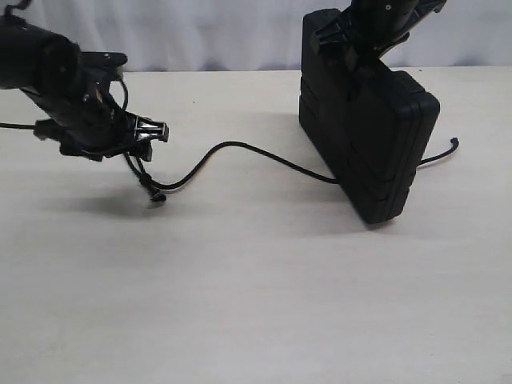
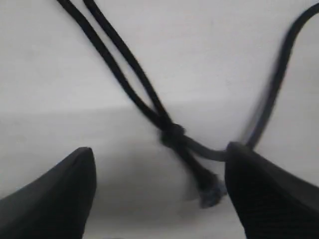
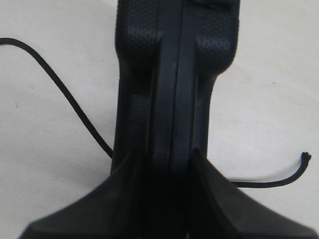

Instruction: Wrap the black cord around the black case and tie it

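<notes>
The black case [image 1: 372,136] stands on edge at the back right of the table, tilted, with my right gripper [image 1: 352,36] shut on its upper end. In the right wrist view the case's edge [image 3: 172,74] fills the gap between the fingers of the right gripper [image 3: 167,159]. The black cord [image 1: 240,148] passes under the case. One short end [image 1: 453,144] pokes out on the right, and the long part curves left to a knot [image 1: 154,194]. My left gripper [image 1: 152,132] hovers open just above that knotted end. The knot [image 2: 172,134] and the blunt tip [image 2: 209,191] lie between its fingers [image 2: 65,194], ungripped.
The pale wooden table [image 1: 256,304] stretches wide in front of both arms. A white wall or curtain [image 1: 200,32] runs along the back edge. Two cord strands [image 2: 107,50] run away from the knot and out of the left wrist view.
</notes>
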Tool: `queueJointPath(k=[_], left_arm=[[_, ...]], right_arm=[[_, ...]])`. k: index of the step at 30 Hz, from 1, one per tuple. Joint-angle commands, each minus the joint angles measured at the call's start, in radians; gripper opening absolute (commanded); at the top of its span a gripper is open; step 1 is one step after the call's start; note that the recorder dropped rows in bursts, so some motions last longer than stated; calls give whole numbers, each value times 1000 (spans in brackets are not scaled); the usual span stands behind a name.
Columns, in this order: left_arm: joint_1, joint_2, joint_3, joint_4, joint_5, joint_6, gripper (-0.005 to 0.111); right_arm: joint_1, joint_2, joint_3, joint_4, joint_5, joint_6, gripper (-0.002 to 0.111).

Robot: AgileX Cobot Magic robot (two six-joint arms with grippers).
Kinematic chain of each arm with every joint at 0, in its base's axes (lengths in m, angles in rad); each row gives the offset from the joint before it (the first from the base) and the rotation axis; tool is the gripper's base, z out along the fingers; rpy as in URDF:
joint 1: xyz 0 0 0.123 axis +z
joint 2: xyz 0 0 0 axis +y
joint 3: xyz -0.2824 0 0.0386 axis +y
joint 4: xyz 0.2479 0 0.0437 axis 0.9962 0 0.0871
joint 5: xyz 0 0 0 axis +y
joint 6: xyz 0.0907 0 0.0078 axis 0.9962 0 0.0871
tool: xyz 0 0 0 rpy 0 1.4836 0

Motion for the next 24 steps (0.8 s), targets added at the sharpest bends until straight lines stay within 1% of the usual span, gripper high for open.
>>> queueJointPath(k=[1,3,6,7,9,10,11,12,13,16,17,18,19,20,21,24], left_arm=[[59,74,-8,-532,-58,266,67],[59,119,-8,-525,-85,239,67],[59,190,-8,-521,-89,234,52],[59,196,-8,-521,-105,234,50],[59,196,-9,-521,-148,264,39],[59,196,-9,-521,-159,306,28],[59,196,-9,-521,-159,335,21],[59,196,-9,-521,-159,406,8],[59,196,-9,-521,-165,473,0],[57,196,-9,-521,-182,626,0],[49,188,-11,-523,-193,721,0],[44,180,-11,-523,-202,773,0],[26,159,-11,-523,-223,863,0],[14,144,-11,-523,-238,910,0],[-12,118,-11,-523,-263,997,0],[-54,83,-11,-521,-278,1157,0]], right_arm=[[-8,34,15,13,22,-22,4],[-8,34,15,15,22,-22,4],[-8,34,15,16,22,-22,4],[-8,34,15,16,22,-22,4],[-8,34,15,16,22,-22,4],[-8,34,15,16,22,-22,4],[-8,34,15,16,22,-22,4],[-8,34,15,16,22,-22,4],[-8,34,15,16,22,-22,4],[-8,34,15,24,22,-22,4],[-8,34,15,30,22,-22,4],[-8,34,15,30,22,-22,4],[-8,34,15,30,22,-22,4],[-10,34,15,30,22,-22,4],[-12,34,15,30,22,-22,4],[-17,34,15,30,22,-22,4]])
